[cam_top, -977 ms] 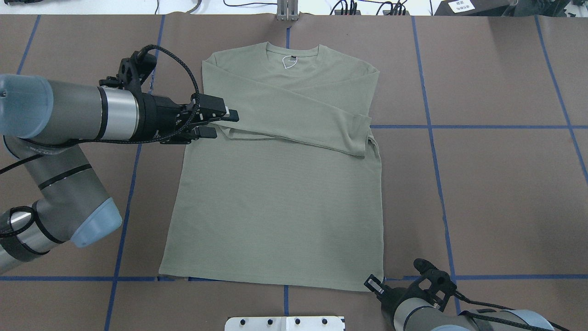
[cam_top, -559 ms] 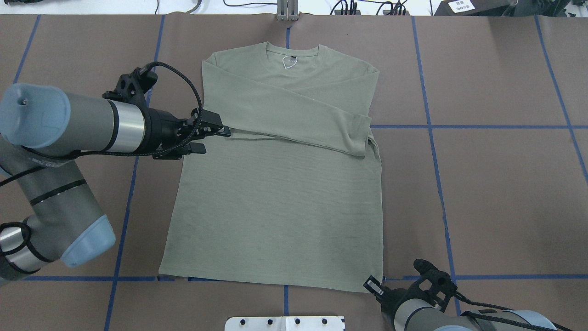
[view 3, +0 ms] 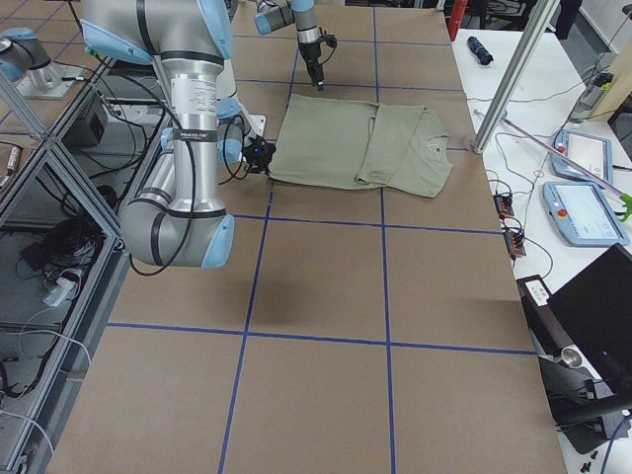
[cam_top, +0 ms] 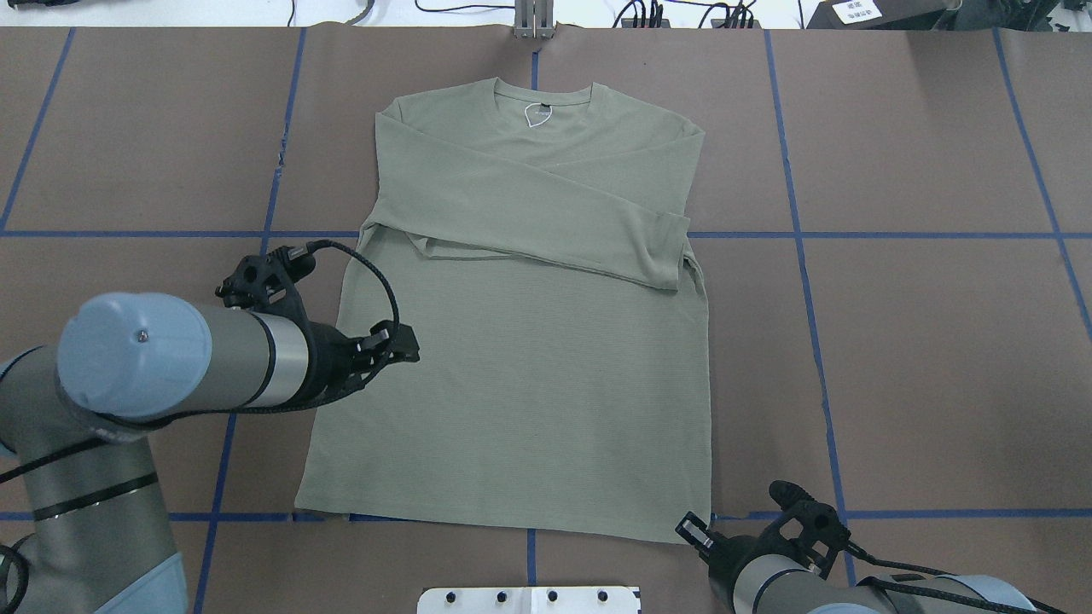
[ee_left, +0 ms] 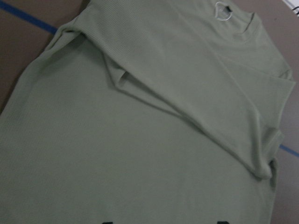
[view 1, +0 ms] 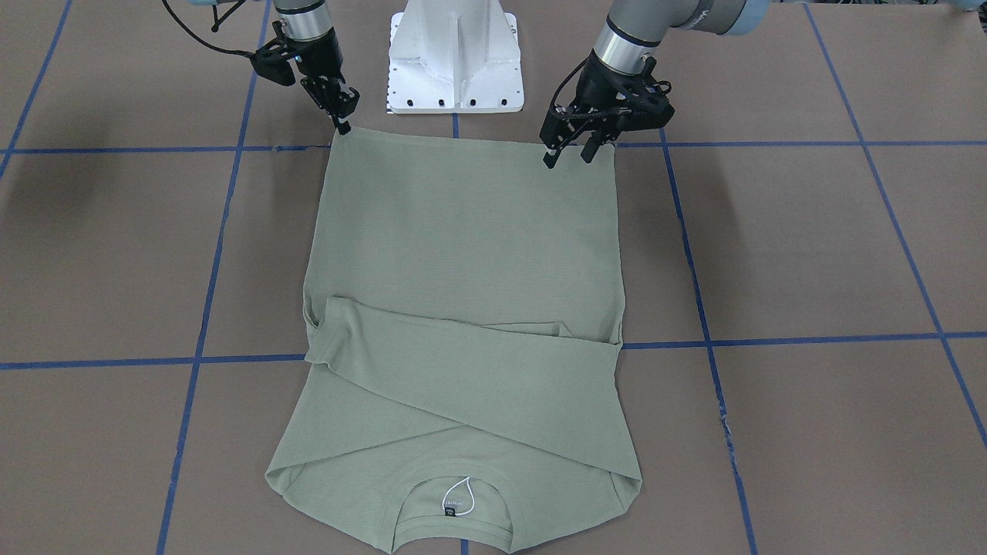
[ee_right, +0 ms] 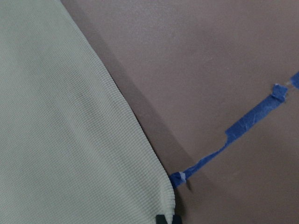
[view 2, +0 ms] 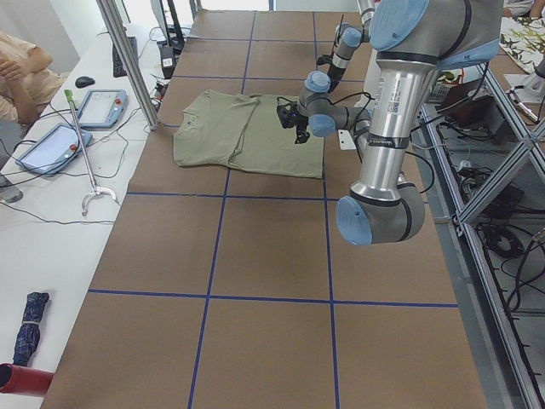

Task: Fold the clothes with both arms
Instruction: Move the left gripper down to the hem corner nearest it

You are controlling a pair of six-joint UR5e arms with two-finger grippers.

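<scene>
Shirt [cam_top: 512, 384] lies flat at the centre of the table [cam_top: 921, 358], sleeves folded across the chest and hem toward the robot-side edge. The left gripper [view 1: 567, 158] is spread wide above the shirt's side edge. The right gripper [view 1: 343, 123] is narrow at the hem corner. Brown table surface extends on both sides.

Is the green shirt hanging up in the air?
No, the pale sage-green long-sleeved knit shirt lies flat on the brown paper-covered table in the overhead view.

This is a robotics lab: the left arm [view 2: 396, 111] and right arm [view 3: 193, 109] reach over a table [cam_top: 938, 341] papered brown and gridded with blue tape [cam_top: 853, 234]. Teach pendants [view 2: 100, 106] (grey tablets with red buttons) lie on a white side bench [view 2: 51, 247], beside aluminium framing posts [view 2: 128, 60].
</scene>
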